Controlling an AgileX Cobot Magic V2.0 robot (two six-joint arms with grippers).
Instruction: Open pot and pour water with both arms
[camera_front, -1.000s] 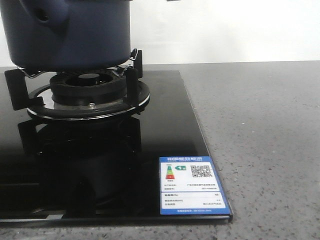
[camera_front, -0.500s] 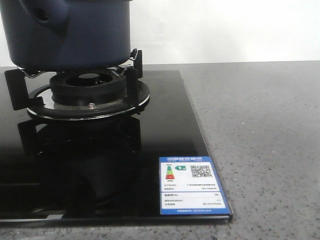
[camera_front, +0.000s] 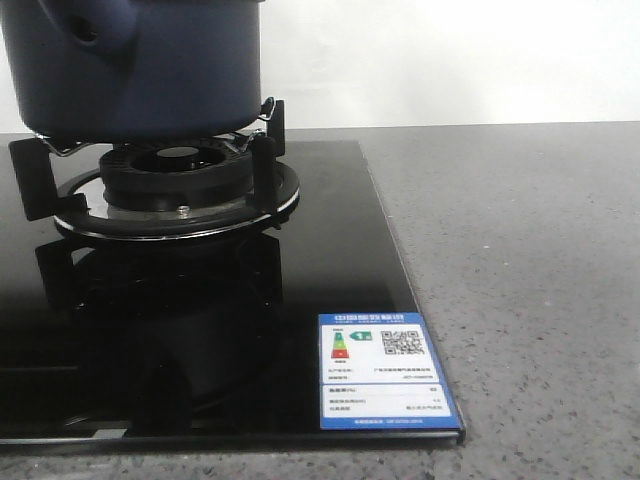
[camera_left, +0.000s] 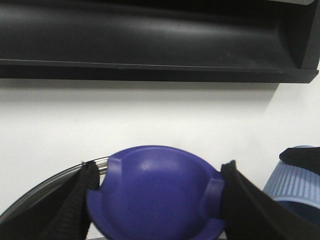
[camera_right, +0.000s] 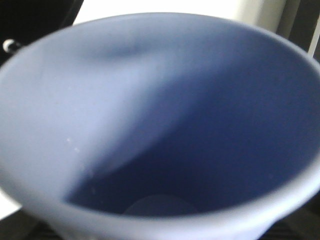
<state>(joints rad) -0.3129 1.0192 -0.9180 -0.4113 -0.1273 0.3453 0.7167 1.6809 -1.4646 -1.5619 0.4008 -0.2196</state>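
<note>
The dark navy pot (camera_front: 140, 70) stands on the burner's supports at the far left of the front view, its side lug (camera_front: 95, 25) facing me; its top is cut off. Neither gripper shows in that view. In the left wrist view my left gripper (camera_left: 157, 200) is shut on the purple-blue lid knob (camera_left: 157, 192), one black finger on each side, with the glass lid's metal rim (camera_left: 45, 187) behind. The pale blue ribbed cup (camera_left: 292, 182) is beside it, a black finger (camera_left: 302, 159) across its side. The cup's inside (camera_right: 150, 125) fills the right wrist view and hides my right fingers.
The gas burner (camera_front: 175, 175) sits on a black glass hob (camera_front: 330, 230) with an energy label (camera_front: 385, 370) at its front right corner. Grey stone counter (camera_front: 520, 280) lies to the right. A dark range hood (camera_left: 150, 45) hangs on the white wall.
</note>
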